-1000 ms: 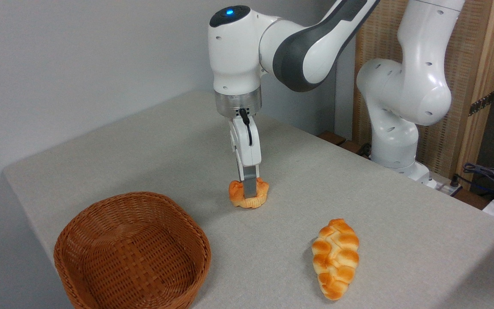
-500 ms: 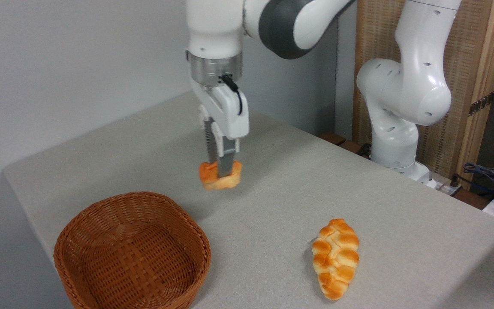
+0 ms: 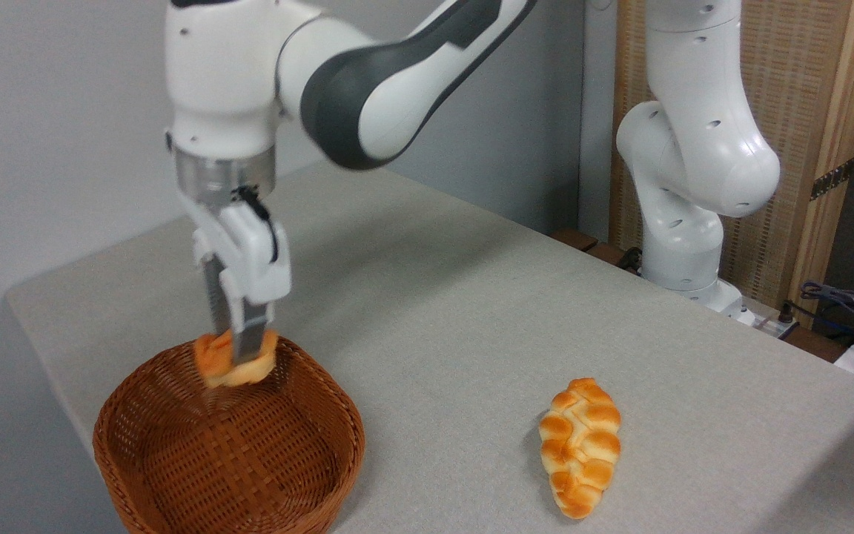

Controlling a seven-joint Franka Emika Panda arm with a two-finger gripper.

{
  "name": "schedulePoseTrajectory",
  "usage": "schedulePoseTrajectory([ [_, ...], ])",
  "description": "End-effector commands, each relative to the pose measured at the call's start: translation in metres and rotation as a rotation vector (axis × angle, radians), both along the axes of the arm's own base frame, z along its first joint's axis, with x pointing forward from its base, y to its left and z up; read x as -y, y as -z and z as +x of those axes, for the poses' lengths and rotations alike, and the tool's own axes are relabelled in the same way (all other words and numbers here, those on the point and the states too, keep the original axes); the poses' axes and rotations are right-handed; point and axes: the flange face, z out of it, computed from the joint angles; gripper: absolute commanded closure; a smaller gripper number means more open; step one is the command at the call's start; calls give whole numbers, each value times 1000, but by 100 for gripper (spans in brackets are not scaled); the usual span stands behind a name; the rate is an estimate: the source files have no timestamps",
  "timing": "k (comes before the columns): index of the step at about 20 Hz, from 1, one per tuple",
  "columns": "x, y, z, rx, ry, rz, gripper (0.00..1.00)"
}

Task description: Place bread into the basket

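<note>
The desk [image 3: 471, 311] carries the basket [image 3: 228, 442] at 7 o'clock and a braided loaf [image 3: 580, 445] at 5 o'clock. The gripper [image 3: 233, 354] hangs above the basket's far rim, fingers [image 3: 249, 337] clamped on the bread [image 3: 234, 361], which is airborne, clear of the weave.

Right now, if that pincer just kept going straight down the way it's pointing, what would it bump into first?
Probably the woven floor of the basket. The pincer points down, shut on the bread, which would touch first. Depth is uncertain; it could be nearer the far rim.
</note>
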Motion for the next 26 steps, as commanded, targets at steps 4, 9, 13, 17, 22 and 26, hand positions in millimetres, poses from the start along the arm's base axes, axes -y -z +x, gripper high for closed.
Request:
schedulePoseTrajectory([
  [4,14,19,35,101,-63,-23,51],
  [9,13,20,35,103,-52,-11,18],
  [13,13,20,35,103,-51,-11,2],
  [17,14,20,35,99,-52,-12,0],
  [22,15,18,34,102,-52,-14,0],
  [26,2,-17,27,146,-70,-31,0],
])
